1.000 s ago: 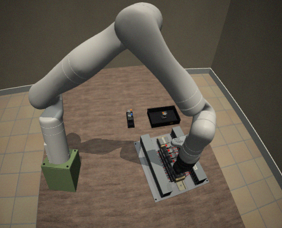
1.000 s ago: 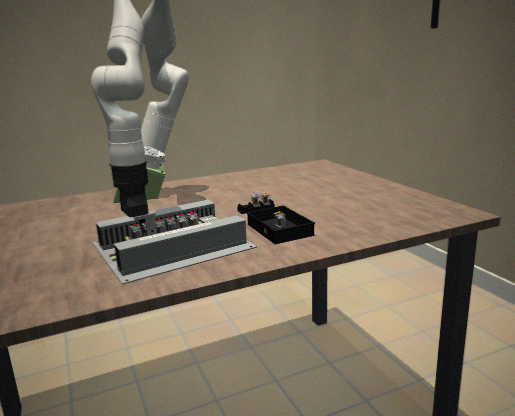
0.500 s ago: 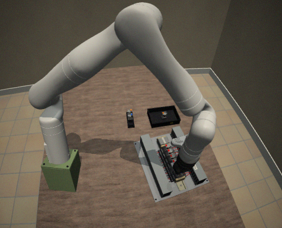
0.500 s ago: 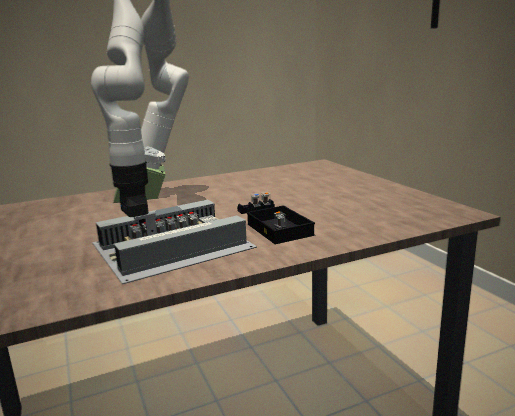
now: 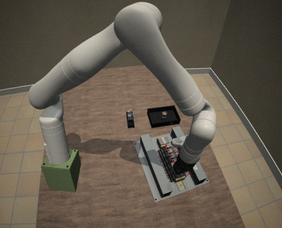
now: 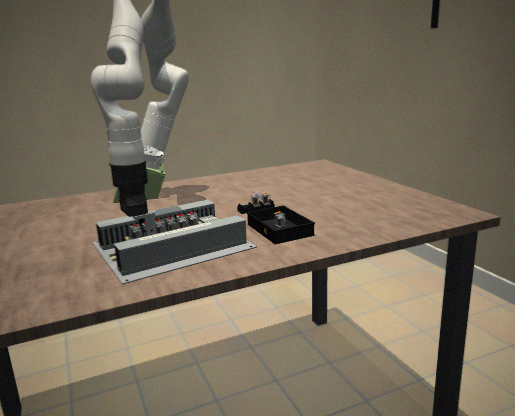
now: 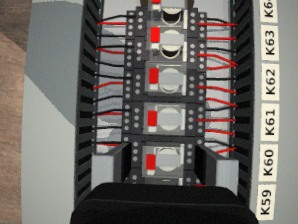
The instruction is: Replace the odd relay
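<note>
My gripper (image 6: 141, 220) (image 7: 163, 158) is open, its fingers on either side of a red-button relay (image 7: 151, 162) next to label K60. The fingertips are hidden in the top view. Other socketed relays (image 7: 169, 120) (image 7: 169, 81) (image 7: 170, 40) in the row also have red buttons, all on the left side in the wrist view. Whether their tops are level cannot be told. A relay with an orange button (image 5: 164, 113) (image 6: 279, 217) is in the black tray (image 5: 159, 125) (image 6: 292, 235). A black holder (image 5: 131, 124) (image 6: 243, 207) bears a blue-button relay (image 6: 256, 198) and an orange-button relay (image 6: 266, 197).
The row sits on a grey panel (image 5: 151, 178) (image 6: 190, 259) between two raised slotted ducts (image 5: 153, 164) (image 6: 180, 247). Red and black wires run from the sockets to the ducts on both sides. The tray and holder stand beyond one end of the panel.
</note>
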Controlling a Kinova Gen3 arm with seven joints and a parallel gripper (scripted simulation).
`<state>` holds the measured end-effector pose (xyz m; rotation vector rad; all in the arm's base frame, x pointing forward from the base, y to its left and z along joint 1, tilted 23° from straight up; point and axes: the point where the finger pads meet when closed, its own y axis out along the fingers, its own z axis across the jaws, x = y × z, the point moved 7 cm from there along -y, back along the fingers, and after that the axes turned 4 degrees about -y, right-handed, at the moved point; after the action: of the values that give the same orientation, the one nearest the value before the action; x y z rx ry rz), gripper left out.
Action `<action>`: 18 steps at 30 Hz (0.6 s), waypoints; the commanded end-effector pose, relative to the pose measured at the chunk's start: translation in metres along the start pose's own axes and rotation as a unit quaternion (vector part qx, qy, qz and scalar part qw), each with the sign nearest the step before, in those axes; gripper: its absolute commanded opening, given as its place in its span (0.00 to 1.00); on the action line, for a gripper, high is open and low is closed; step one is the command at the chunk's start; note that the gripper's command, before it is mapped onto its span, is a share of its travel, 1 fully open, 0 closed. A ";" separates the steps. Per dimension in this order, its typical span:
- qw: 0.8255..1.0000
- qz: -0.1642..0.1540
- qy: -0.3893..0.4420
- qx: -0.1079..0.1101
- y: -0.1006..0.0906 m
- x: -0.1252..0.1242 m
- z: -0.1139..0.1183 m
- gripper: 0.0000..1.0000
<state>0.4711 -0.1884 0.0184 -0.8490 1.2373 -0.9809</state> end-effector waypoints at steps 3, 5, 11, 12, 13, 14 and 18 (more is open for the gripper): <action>1.000 0.001 0.001 0.001 -0.004 0.001 0.000 1.00; 1.000 0.001 0.001 0.001 -0.004 0.001 0.000 1.00; 1.000 0.000 0.001 0.000 -0.002 0.001 0.000 1.00; 1.000 0.000 0.001 0.000 -0.002 0.001 0.000 1.00; 1.000 0.000 0.001 0.000 -0.003 0.001 0.000 1.00; 1.000 0.000 0.001 0.000 -0.003 0.001 0.000 1.00; 1.000 0.001 0.001 0.001 -0.004 0.001 0.000 1.00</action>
<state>0.4701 -0.1887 0.0191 -0.8486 1.2400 -0.9793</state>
